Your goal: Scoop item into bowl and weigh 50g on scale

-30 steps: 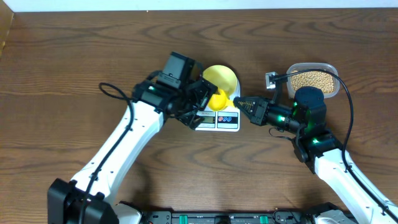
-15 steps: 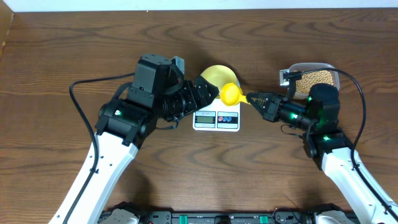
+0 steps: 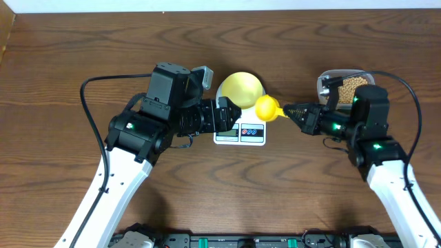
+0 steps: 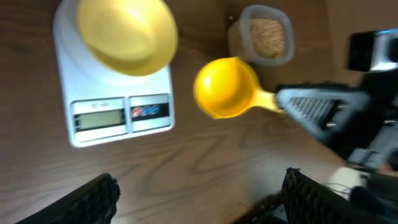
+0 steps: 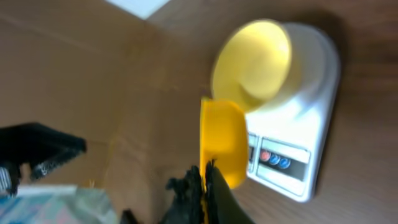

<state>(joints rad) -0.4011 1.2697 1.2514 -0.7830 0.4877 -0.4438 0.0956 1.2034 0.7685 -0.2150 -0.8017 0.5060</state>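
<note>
The table (image 3: 69,62) is brown with dark wavy wood lines. The scale (image 4: 112,90) is white, with a grey screen (image 4: 98,116) and red and blue buttons (image 4: 149,111). The bowl (image 4: 127,31) is pale yellow. The scoop (image 4: 225,87) is bright yellow. The beans (image 4: 266,37) are tan, in a clear tub (image 4: 233,37). The left arm (image 3: 120,172) and right arm (image 3: 393,186) are white and black with little green lights.

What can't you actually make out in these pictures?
- scale reading: the display is too small overhead and blurred in the left wrist view.
- scoop: blurred in both wrist views, so whether it is loaded cannot be told.
- tub of beans: partly covered by the right arm overhead.
</note>
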